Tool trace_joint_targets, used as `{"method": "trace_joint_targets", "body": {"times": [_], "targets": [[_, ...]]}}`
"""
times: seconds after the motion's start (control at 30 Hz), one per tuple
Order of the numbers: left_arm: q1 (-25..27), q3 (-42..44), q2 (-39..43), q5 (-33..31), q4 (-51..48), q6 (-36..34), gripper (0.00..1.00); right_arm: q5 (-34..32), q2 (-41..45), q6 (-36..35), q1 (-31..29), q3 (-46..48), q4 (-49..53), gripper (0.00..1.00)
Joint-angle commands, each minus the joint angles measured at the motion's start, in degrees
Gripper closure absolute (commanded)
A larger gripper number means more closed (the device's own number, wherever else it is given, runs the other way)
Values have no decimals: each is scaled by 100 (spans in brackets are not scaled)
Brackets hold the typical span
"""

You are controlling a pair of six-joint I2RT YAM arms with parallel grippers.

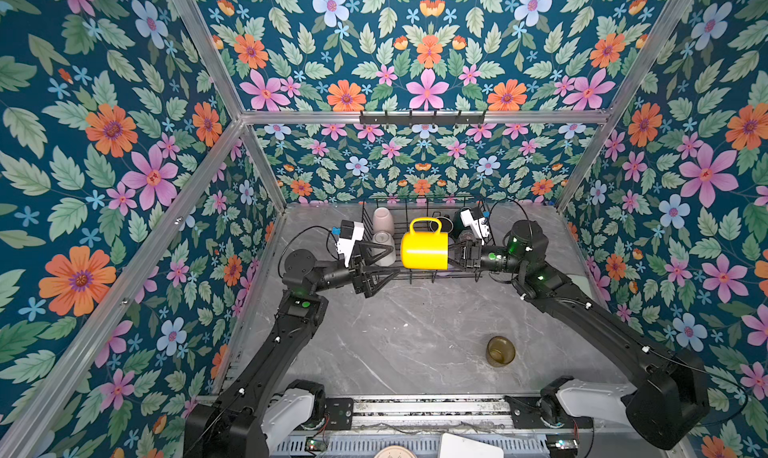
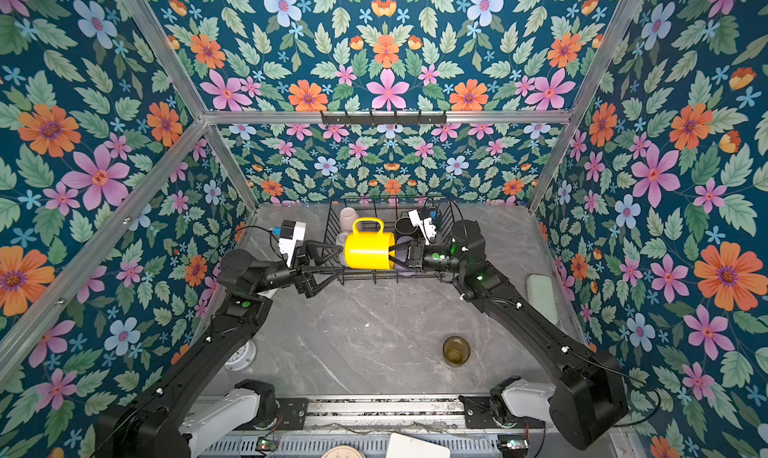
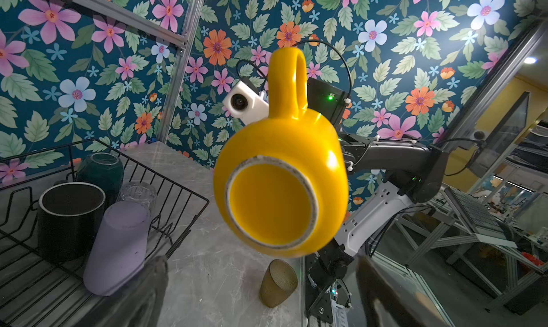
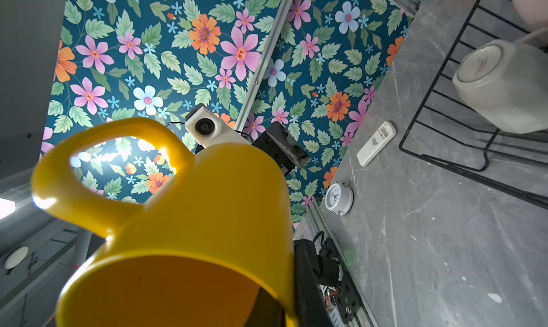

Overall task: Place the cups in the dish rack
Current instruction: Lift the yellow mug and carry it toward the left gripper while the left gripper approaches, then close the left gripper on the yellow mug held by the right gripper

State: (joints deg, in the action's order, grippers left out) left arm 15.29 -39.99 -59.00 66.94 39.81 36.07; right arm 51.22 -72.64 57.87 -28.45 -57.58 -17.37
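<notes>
My right gripper (image 1: 453, 254) is shut on the rim of a yellow mug (image 1: 424, 250), one finger inside the mouth and one outside. The mug lies on its side in the air, handle up, over the front edge of the black wire dish rack (image 2: 332, 223). My left gripper (image 1: 386, 264) stands open just left of the mug's base, holding nothing. Inside the rack sit a pink mug (image 1: 382, 220), a white mug (image 4: 501, 85), a black mug (image 3: 69, 218), a dark green cup (image 3: 100, 169), a clear glass (image 3: 139, 192) and a lavender tumbler (image 3: 118, 245). An amber-brown glass (image 1: 500, 351) stands alone on the table, front right.
A white alarm clock (image 2: 241, 356) sits at the table's left edge, with a white remote (image 4: 376, 143) further back beside the rack. A pale green block (image 2: 540, 298) lies along the right edge. Floral walls close in three sides; a black hook rail (image 1: 422, 118) hangs high on the back.
</notes>
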Motion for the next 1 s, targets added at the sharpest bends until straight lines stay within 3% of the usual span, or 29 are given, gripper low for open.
{"method": "trace_joint_targets", "body": {"times": [0.0,0.37,0.97], "targets": [[0,3,8,250,645,315,0,211,-94,-63,-118,-127,-523,100],[0,59,-54,343,1146,663,0,377,-450,-78,-498,-339,-665,100],[4,233,-466,645,3304,2214,3,544,-1118,153,-864,-766,-1121,100]]}}
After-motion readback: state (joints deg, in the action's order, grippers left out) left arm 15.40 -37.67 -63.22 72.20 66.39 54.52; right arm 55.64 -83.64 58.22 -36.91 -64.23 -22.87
